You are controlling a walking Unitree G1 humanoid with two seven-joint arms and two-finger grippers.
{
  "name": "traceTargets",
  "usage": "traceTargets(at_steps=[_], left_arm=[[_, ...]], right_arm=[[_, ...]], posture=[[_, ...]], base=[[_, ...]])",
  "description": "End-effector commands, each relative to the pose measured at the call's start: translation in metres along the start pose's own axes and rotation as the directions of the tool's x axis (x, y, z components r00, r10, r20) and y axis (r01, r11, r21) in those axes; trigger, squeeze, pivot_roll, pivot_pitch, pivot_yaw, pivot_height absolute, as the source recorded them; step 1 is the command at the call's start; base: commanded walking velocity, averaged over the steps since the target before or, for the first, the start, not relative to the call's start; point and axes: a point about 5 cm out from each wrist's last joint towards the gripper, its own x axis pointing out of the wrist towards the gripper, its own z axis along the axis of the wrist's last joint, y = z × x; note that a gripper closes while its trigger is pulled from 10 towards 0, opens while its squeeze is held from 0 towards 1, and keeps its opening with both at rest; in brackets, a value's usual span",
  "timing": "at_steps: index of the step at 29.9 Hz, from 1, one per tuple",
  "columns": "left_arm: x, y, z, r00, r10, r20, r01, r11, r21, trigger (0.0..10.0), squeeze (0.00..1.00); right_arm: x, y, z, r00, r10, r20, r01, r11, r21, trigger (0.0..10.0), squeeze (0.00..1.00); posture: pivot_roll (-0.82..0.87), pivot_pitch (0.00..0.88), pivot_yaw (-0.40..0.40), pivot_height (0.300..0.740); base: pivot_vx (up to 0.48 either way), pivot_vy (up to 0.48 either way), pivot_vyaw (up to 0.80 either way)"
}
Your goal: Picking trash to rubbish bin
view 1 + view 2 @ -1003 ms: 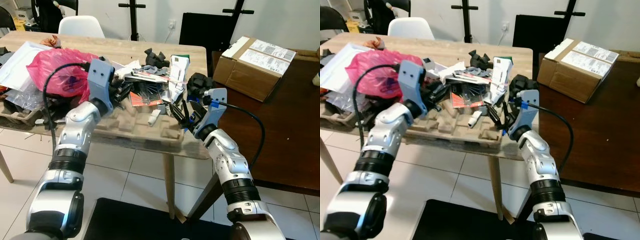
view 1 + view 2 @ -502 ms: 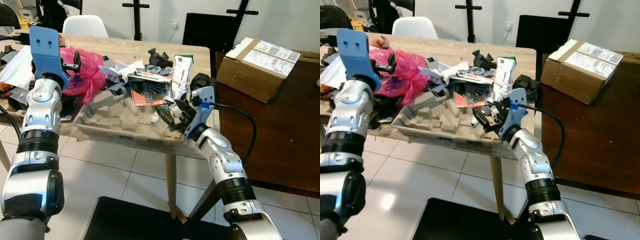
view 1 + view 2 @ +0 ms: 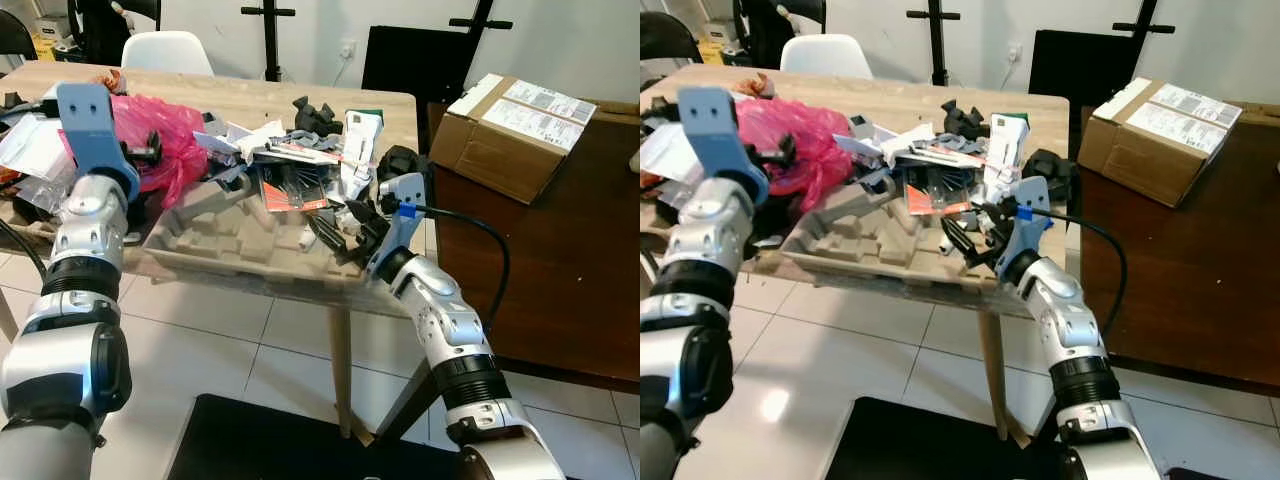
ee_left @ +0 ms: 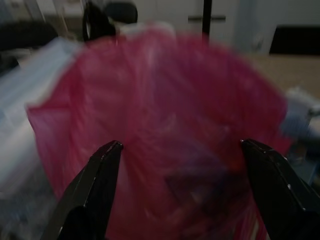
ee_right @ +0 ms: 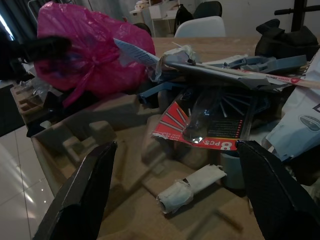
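Between right claw [image 5: 172,195] fingers: rolled paper wad [image 5: 190,187] on pulp tray [image 3: 235,240].

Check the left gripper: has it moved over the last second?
Yes. A second ago it was over the cardboard tray; now the left gripper is off to the robot's left, open at the pink bag.

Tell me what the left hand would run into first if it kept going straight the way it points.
Most likely the crumpled pink plastic bag: it lies dead ahead between the open left hand's fingers, apparently close, though the blur makes depth uncertain.
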Motion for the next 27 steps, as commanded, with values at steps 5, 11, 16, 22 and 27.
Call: traceTargets(at_steps=[5,11,16,22,27], left_arm=[[0.0,-0.004,-0.013,0.994,-0.034,-0.099,0.044,0.994,0.102,9.7,0.0],[0.001,-0.005,-0.014,0.992,-0.061,-0.109,0.074,0.99,0.123,0.0,0.0],[0.002,-0.006,-0.01,0.993,-0.067,-0.092,0.078,0.989,0.125,0.0,0.0],[0.004,-0.005,-0.002,0.996,-0.061,-0.06,0.069,0.989,0.134,0.0,0.0],[0.005,-0.002,0.004,0.998,-0.047,-0.036,0.052,0.99,0.134,0.0,0.0]], right_arm=[[0.0,0.0,0.0,1.0,0.001,0.008,-0.001,1.0,-0.002,10.0,0.0],[0.0,0.0,0.0,1.0,-0.008,0.013,0.008,1.0,-0.001,10.0,0.0],[-0.001,-0.001,0.0,1.0,-0.014,0.015,0.014,1.0,-0.001,10.0,0.0],[-0.001,-0.002,0.0,1.0,-0.021,0.02,0.021,1.0,-0.001,10.0,0.0],[-0.001,-0.002,0.001,0.999,-0.025,0.021,0.025,1.0,-0.001,10.0,0.0]], posture=[[-0.02,0.112,0.065,0.74],[-0.02,0.105,0.073,0.74],[-0.02,0.1,0.076,0.74],[-0.01,0.098,0.08,0.74],[-0.01,0.102,0.08,0.74]], base=[[0.0,0.0,0.0],[0.0,0.0,0.0],[0.0,0.0,0.0],[0.0,0.0,0.0],[0.0,0.0,0.0]])
